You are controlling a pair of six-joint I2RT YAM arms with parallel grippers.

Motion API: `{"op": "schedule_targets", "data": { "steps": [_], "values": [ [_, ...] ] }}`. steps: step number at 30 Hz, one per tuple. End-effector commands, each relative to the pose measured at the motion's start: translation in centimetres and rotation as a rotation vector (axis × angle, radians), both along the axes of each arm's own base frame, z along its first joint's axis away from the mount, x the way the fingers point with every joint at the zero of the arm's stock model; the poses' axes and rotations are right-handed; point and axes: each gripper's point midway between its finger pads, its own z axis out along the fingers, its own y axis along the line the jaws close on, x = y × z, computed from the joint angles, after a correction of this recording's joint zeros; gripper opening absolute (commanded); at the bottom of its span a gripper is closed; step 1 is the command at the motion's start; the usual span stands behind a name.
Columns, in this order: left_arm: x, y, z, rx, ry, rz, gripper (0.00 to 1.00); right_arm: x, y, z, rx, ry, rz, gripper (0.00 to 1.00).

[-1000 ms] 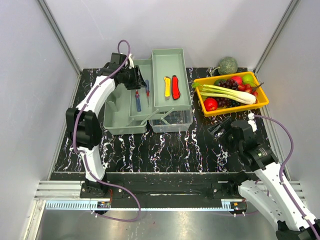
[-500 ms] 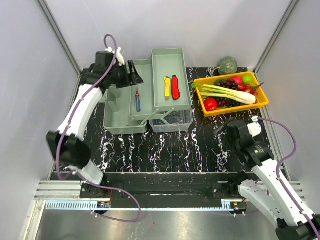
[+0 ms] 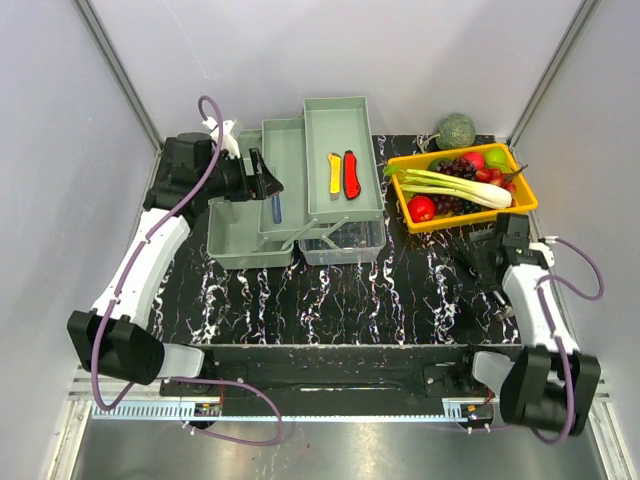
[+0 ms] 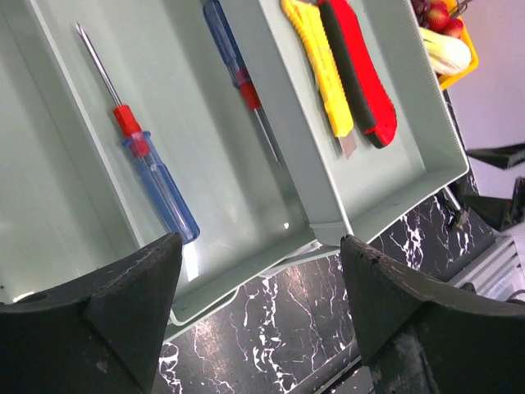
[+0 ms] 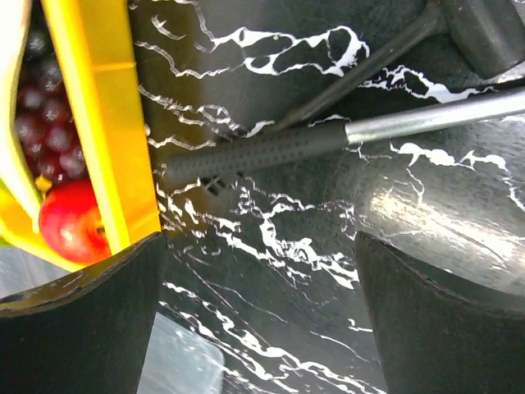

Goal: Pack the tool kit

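Top view: toolbox [image 3: 322, 130] sat folded open at the table's back, left gripper [image 3: 264, 179] by its left side; left wrist showed those jaws apart over a screwdriver [image 4: 156, 176]; right wrist had the right gripper [image 5: 258, 250] spread wide, empty, above the hammer [image 5: 271, 152].

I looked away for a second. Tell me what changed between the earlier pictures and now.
The left pincer drew back leftward off the toolbox and opened, holding nothing. The right pincer shifted right, beside the fruit tray, open near the hammer. The toolbox, yellow knife, red knife and fruit tray stayed put.
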Motion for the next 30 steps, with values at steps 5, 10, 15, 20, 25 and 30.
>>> {"op": "schedule_targets", "data": {
  "steps": [5,10,15,20,25,30],
  "values": [
    [-0.8,-1.3,1.2,-0.091,-0.059,-0.065,0.83,5.3,0.9,-2.8,0.421,0.021,-0.108,0.96],
    [-1.1,-1.4,1.5,-0.104,-0.07,-0.072,0.83,5.7,0.6,-5.0,0.517,0.08,-0.209,0.94],
    [-1.1,-1.4,1.1,-0.106,-0.06,-0.073,0.84,5.4,-1.0,-5.2,0.467,0.069,-0.301,0.93],
    [-1.0,-1.5,0.9,-0.109,-0.053,-0.072,0.84,4.4,-2.3,-5.4,0.437,0.065,-0.405,0.9],
    [-1.0,-1.5,0.8,-0.108,-0.05,-0.071,0.84,2.9,-4.5,-6.0,0.355,0.081,-0.527,0.88],
    [-0.8,-1.4,0.5,-0.11,-0.041,-0.06,0.84,2.7,-4.3,-6.9,0.373,0.111,-0.552,0.86]
  ]
}}
